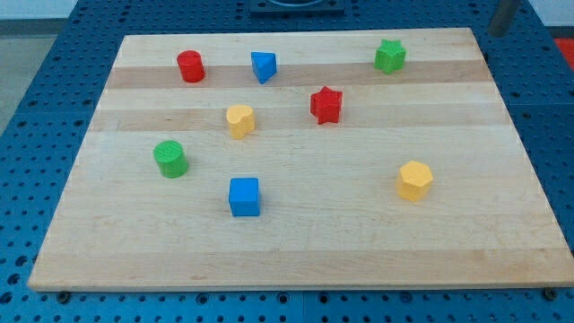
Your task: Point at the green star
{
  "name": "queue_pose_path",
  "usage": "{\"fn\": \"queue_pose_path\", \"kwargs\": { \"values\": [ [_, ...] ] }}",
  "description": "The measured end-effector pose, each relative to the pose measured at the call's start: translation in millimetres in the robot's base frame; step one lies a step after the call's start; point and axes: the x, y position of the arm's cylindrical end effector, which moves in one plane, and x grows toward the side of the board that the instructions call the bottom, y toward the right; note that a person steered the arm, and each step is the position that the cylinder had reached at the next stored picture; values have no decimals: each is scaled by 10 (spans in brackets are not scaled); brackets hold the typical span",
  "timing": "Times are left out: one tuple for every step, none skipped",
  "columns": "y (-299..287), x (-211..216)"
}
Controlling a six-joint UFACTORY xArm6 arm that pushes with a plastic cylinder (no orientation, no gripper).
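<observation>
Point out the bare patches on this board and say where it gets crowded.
Widest bare stretch: the board's right side and bottom strip, below the yellow hexagon and blue cube. Another lies between the red star and green star. Crowded: the upper left, around the red cylinder, blue block and yellow block.

- Only a short stretch of my body shows: the rod point(503, 16), in the view's top right corner, cut off by the frame's upper edge.
- The rod is dark grey, close to charcoal, with a slightly paler, bluish sheen along one side.
- It is straight-sided and slim, and keeps the same width along the visible stretch.
- My tip point(496, 34) looks blunt and squared rather than pointed, and is the same dark grey as the shaft.
- The outline is soft and blurred, so the surface texture and any markings cannot be made out.
</observation>
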Motion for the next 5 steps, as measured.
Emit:
{"fn": "queue_pose_path", "kwargs": {
  "values": [
    [3, -4],
    [46, -93],
    [43, -90],
    [22, -85],
    [22, -85]
  ]
}}
